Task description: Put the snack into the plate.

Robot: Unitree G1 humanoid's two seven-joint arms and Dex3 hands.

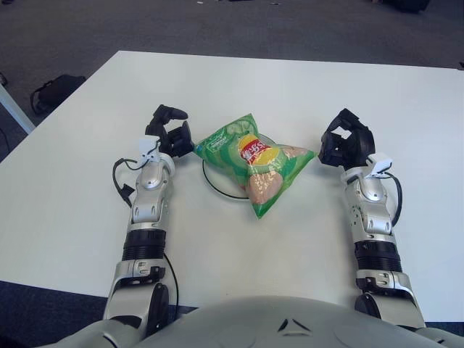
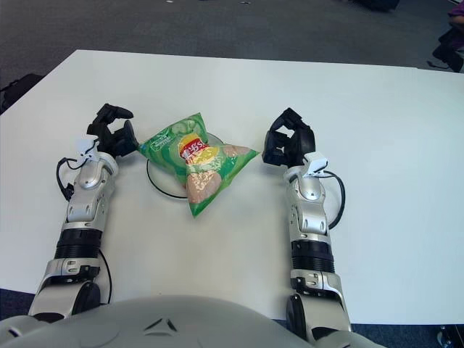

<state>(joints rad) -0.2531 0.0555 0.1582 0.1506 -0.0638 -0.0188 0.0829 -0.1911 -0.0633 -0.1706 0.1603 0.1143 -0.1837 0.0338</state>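
Right hand: the right hand (image 1: 346, 143) hung just to the right of the snack bag, apart from it, fingers curled in toward the thumb and gripping nothing.
Left hand: the left hand (image 1: 169, 133) showed just left of the bag's upper left corner, fingers relaxed and empty; whether a fingertip touched the foil could not be told.
Snack: the green snack bag (image 1: 254, 162) lay across the plate, puffed and tilted, its lower corner reaching past the rim onto the bench toward the robot.
Plate: only the near-left arc and a bit of the far-right rim of the plate (image 1: 212, 184) showed under the bag; the rest was covered.
Bench: the white bench (image 1: 290, 87) carried nothing else near the work.
Step in hand: by the look of it, the bag was already set down and both hands were letting go or clearing away.
How to do it well: draw each hand straight outward and a little up, away from the bag, so no finger catches a crimped edge and drags it off the rim.
Handling: a light, air-filled bag would likely slide at a small nudge.
Risk: the overhanging lower corner might tip the bag outward if brushed.
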